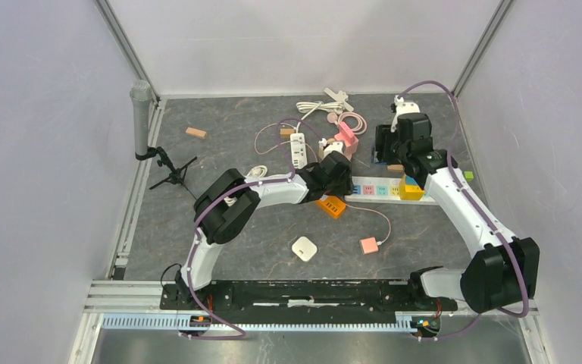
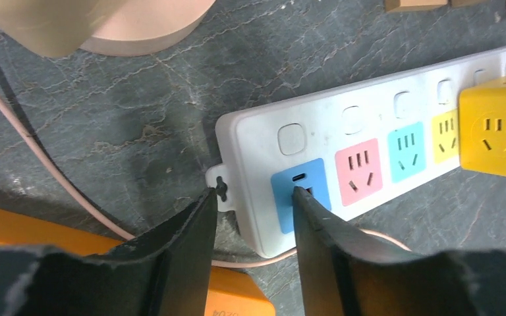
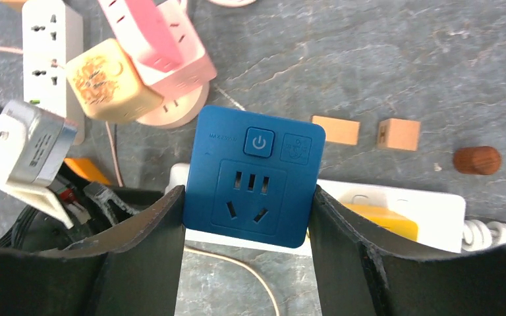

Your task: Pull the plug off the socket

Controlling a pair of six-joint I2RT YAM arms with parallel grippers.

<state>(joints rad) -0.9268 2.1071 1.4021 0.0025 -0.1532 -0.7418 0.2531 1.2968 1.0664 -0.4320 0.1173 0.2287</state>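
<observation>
The right claw [image 3: 247, 191] is pinching the blue plug cube [image 3: 253, 174], one finger flat on each side wall. The cube sits squarely between the fingers, its socket face turned up towards the wrist. The white power strip [image 3: 428, 204] lies below and behind it. The left claw [image 2: 253, 192] stands narrowly spread over the strip's far end: one finger rests on the blue USB panel and the other is just off the end by the hanging tab, pinching nothing.

The cube looks like rigid moulded plastic, light, with smooth and probably slippery faces. The two opposite flat sides are the sensible hold, gripped low and pulled straight out so the pins do not bind. The strip is light too and would likely lift with the plug unless it is pressed down.

By count there is one blue cube in the right claw and one yellow cube [image 2: 497, 125] seated on the strip. The strip has several coloured outlets in sight, all empty, so the blue cube is probably free already. Beyond the right claw, two wooden blocks [image 3: 335, 130] and one wooden cylinder [image 3: 477, 160] rest on the desk [image 3: 402, 59].
</observation>
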